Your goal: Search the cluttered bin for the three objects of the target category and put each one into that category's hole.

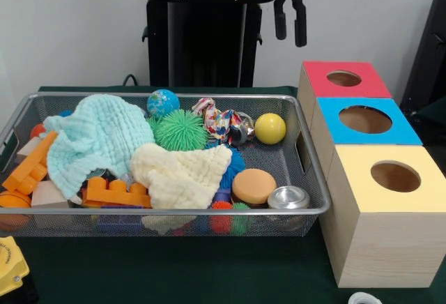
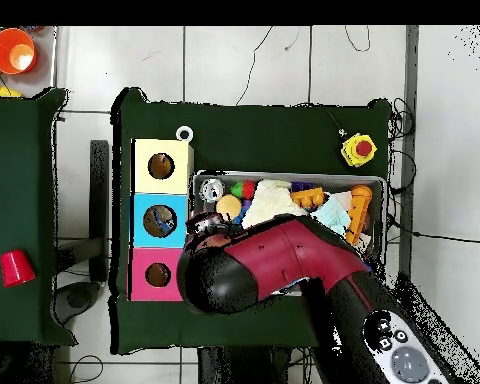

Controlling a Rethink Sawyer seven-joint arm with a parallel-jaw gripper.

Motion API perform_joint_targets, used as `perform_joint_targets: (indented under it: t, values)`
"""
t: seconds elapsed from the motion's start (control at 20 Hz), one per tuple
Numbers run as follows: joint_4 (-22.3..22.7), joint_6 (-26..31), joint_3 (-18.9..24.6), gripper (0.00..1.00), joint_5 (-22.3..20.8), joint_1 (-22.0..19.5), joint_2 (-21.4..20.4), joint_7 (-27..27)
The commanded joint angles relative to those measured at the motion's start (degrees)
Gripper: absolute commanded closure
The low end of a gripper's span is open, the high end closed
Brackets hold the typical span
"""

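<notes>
A wire mesh bin [image 1: 42,99] holds a teal cloth [image 1: 94,143], a cream cloth [image 1: 182,173], a green spiky ball [image 1: 180,130], a blue globe ball [image 1: 162,102], a yellow ball [image 1: 270,128], an orange disc [image 1: 254,185], a metal tin [image 1: 288,197] and orange bricks [image 1: 115,193]. To its right stand three wooden boxes with round holes: red [image 1: 343,79], blue [image 1: 365,120] and yellow [image 1: 395,177]. My gripper [image 1: 290,26] hangs open and empty, high above the bin's far right corner. In the overhead view the arm [image 2: 274,262] hides the gripper and much of the bin [image 2: 284,176].
A yellow stop button [image 2: 359,150] lies in front of the bin, also at the front view's lower left [image 1: 10,266]. A white ring [image 2: 184,132] lies beside the yellow box [image 2: 162,166]. A red cup [image 2: 16,267] stands on the neighbouring table.
</notes>
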Motion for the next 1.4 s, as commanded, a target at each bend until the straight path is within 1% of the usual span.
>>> perform_joint_targets:
  t: [0.05,0.15,0.25,0.3,0.4,0.45,0.6,0.7,0.75,0.8,0.85,0.95,1.05,1.25,1.4]
  values:
    - [4.42,-2.21,-8.66,0.00,2.55,-1.75,1.21,19.04]
    - [3.47,-0.18,-11.98,0.00,4.04,-0.79,1.27,22.54]
    - [3.35,-0.41,-14.08,0.00,6.95,-0.90,2.26,25.80]
    - [2.97,-0.80,-15.48,0.00,7.59,-0.70,2.79,27.21]
    - [1.38,-0.57,-18.88,0.00,7.35,0.33,4.04,29.37]
    - [1.29,-1.26,-19.47,0.00,8.20,-0.03,4.72,29.62]
    - [-0.04,-0.61,-22.14,0.00,9.84,-0.38,6.50,30.61]
    - [-0.43,-2.41,-22.58,0.00,11.07,-1.40,8.04,30.51]
    - [-1.24,-2.50,-23.83,0.00,10.88,-1.03,8.91,31.10]
    - [-1.84,-3.88,-24.95,0.00,11.37,-1.14,9.75,32.34]
    - [-2.44,-3.88,-26.32,0.00,12.11,-0.84,10.37,33.88]
    - [-2.75,-4.98,-27.25,0.00,14.09,-1.81,11.30,34.93]
    - [-3.58,-5.26,-27.96,0.00,14.18,-2.99,12.39,33.92]
    - [-3.72,-5.83,-25.08,0.00,15.25,-8.23,14.55,28.36]
    - [-5.20,-5.47,-23.41,0.00,13.56,-11.35,15.94,24.04]
